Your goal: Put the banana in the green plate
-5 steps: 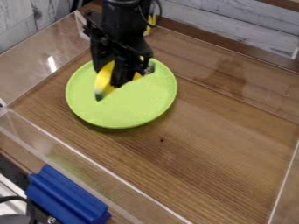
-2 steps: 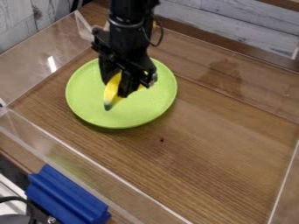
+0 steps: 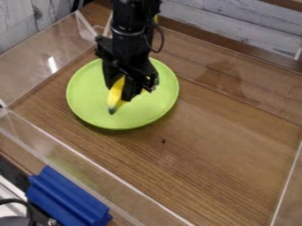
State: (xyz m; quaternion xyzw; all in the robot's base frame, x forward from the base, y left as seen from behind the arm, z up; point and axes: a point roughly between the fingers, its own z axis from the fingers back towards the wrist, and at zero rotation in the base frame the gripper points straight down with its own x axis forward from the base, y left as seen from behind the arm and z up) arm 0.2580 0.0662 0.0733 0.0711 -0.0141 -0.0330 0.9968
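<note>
The yellow banana (image 3: 115,95) hangs tilted over the middle of the lime-green plate (image 3: 90,106), its lower dark tip close to or touching the plate surface; I cannot tell which. My black gripper (image 3: 124,81) points straight down above the plate and is shut on the banana's upper part. The banana's top end is hidden between the fingers.
The plate lies on a wooden tabletop enclosed by clear acrylic walls (image 3: 35,141). A blue block (image 3: 65,201) sits outside the near wall at the bottom left. A small dark speck (image 3: 160,140) marks the wood in front of the plate.
The gripper with the banana has sunk toward the plate and shifted slightly right; the banana's tip now sits lower over the plate's middle.
</note>
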